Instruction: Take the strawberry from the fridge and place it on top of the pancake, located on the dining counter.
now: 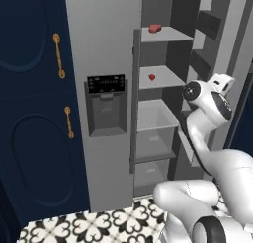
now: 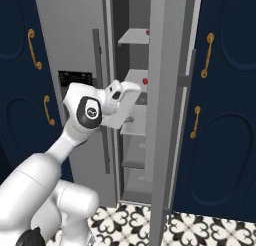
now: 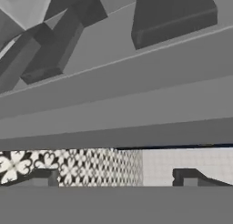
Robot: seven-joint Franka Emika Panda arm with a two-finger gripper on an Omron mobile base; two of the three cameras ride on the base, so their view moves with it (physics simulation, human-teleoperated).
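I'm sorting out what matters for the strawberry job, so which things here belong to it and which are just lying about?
Part of the job:
- strawberry, on the fridge's middle shelf
- fridge, right door open
- tool, open and empty

Just lying about:
- larger red lump, on the shelf above
- navy cabinets
- patterned floor

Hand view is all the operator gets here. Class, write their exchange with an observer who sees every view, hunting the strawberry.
Operator: Is the fridge open?
Observer: Yes, the fridge has its right door swung open.
Operator: Where's the strawberry?
Observer: The strawberry sits on the second visible shelf down.
Operator: Anything to confuse it with?
Observer: A bigger red lump lies on the shelf above.
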